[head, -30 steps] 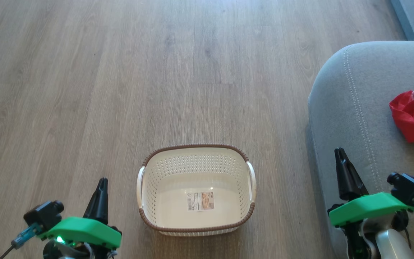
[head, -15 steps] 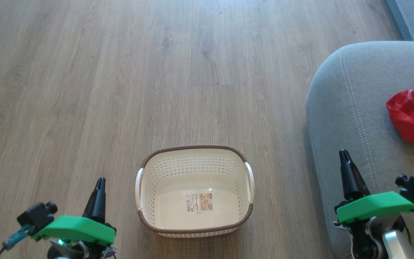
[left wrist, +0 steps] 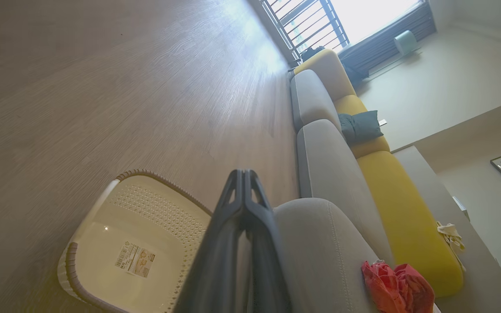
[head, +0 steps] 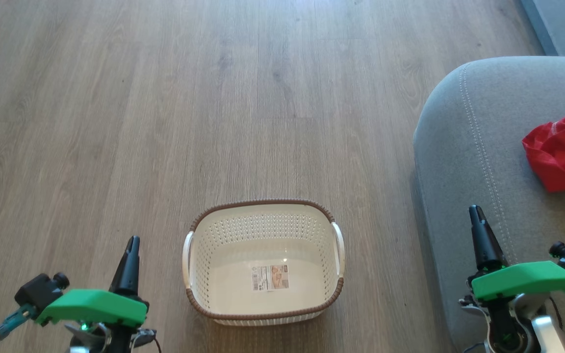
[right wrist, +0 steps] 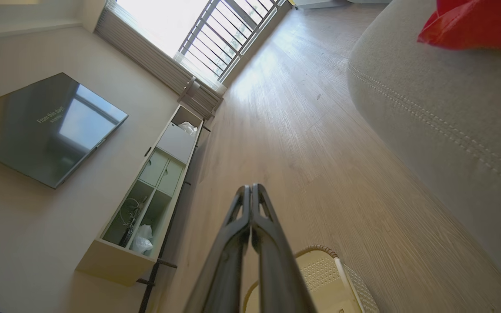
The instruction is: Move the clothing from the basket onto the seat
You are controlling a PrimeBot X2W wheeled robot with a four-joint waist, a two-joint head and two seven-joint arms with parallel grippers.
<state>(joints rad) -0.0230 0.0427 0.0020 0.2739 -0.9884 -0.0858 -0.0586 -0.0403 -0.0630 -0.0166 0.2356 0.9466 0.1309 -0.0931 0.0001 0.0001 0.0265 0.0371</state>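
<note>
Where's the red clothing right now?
The clothing lies on the seat at the head view's right edge, well right of the empty basket.

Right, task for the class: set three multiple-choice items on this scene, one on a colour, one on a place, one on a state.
1. The laundry basket has a rim that is: A brown, B green, C white.
2. The red clothing lies: A in the basket, B on the grey seat, C on the floor.
3. The left gripper and right gripper are: A shut, empty, B wide open, C gripping clothing.
Key: 1 A, a woven brown band; 2 B, bunched on its top; 3 A, tips pressed together, nothing held.
</note>
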